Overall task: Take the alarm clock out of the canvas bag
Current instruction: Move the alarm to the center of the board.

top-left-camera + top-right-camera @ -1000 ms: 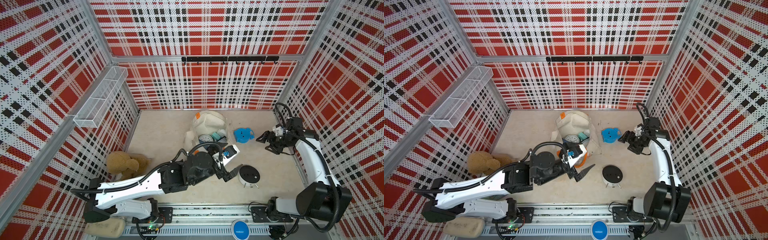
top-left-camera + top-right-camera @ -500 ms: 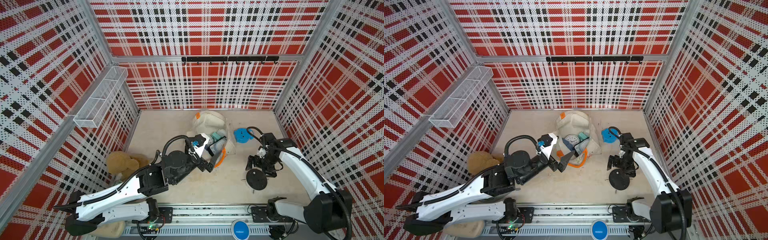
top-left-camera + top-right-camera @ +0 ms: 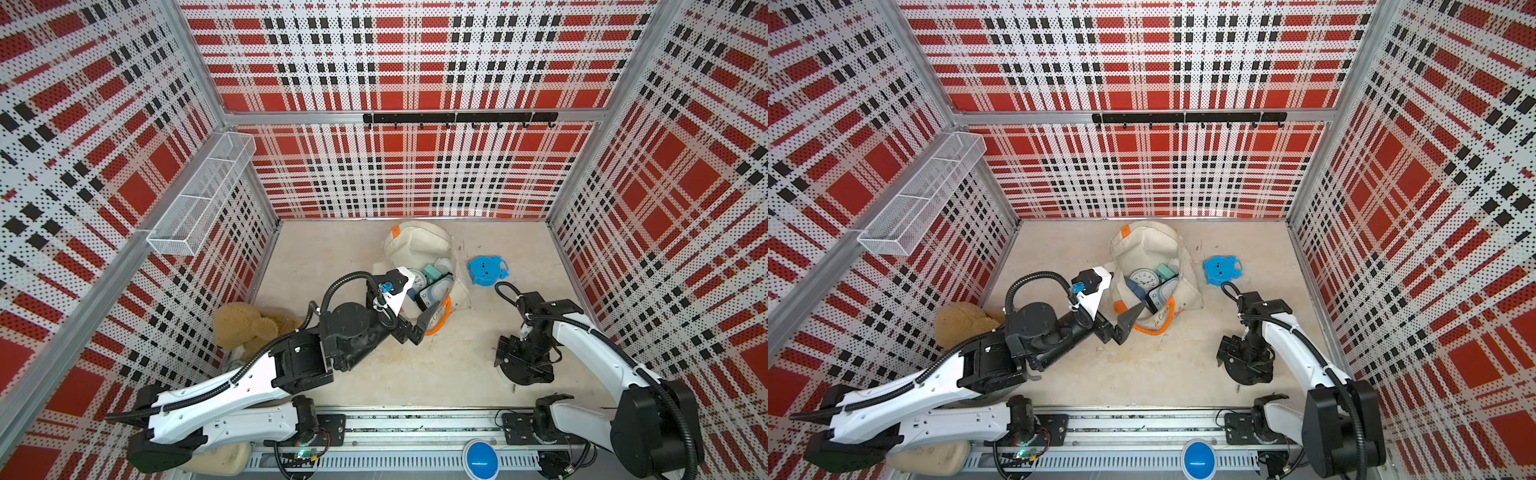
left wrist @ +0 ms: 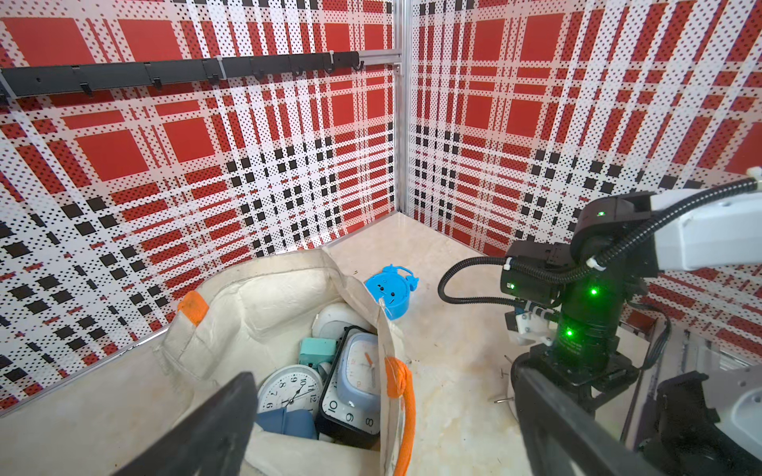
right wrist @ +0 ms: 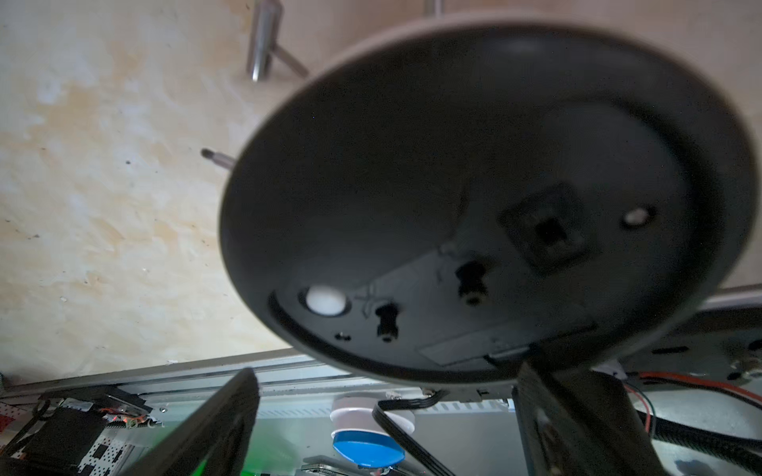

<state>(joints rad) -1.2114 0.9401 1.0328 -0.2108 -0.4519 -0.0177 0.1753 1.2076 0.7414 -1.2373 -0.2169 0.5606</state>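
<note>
The right end effector hangs spread and empty over the black alarm clock, face-down on the bench at four o'clock from the canvas bag, while the left end effector, also unclenched, hovers level, high above the bench, to the front left of the bag.

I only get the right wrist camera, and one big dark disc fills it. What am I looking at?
Observer: A black round clock on the floor, toward the front on the right arm's side.
Visitor: Where is the bag?
Observer: The cloth bag lies mid-floor, farther back, its mouth open.
Visitor: Anything inside?
Observer: Several clocks, among them a white-faced round clock.
</note>
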